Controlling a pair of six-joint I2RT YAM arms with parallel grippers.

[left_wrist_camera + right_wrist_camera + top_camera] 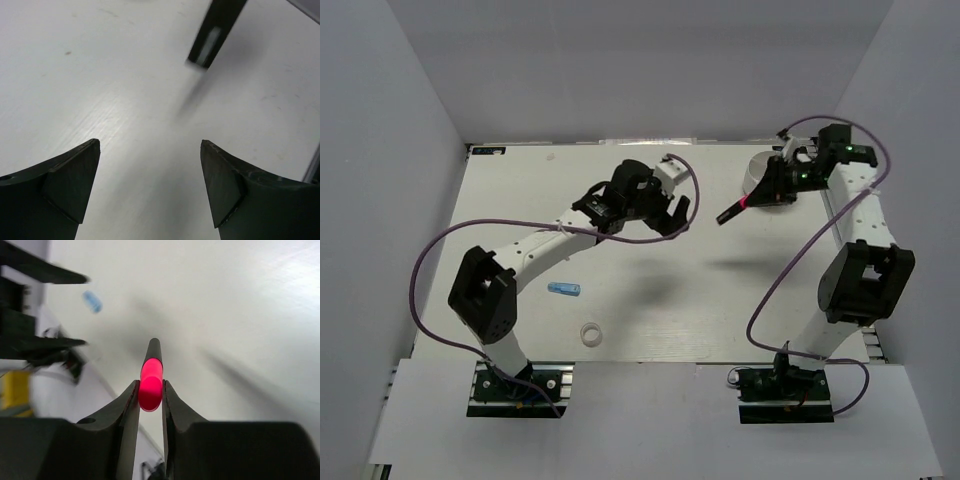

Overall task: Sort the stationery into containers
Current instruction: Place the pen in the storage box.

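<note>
My right gripper [767, 190] is shut on a stubby black marker with a pink cap [734, 209] and holds it above the table, just in front of the round white dish [756, 170], which the gripper partly hides. In the right wrist view the fingers [129, 405] clamp the pink cap [151, 382], the black body pointing away. My left gripper [672, 212] is open and empty over the table's middle; its view [150, 142] shows bare table between the fingers. A light-blue short tube [564, 290] and a white tape ring [591, 333] lie at the near left. Pens and the blue-cap marker are out of view.
A blurred black bar [214, 31] shows at the top of the left wrist view, above the table. The light-blue tube also shows in the right wrist view [92, 301]. White walls close in the table on three sides.
</note>
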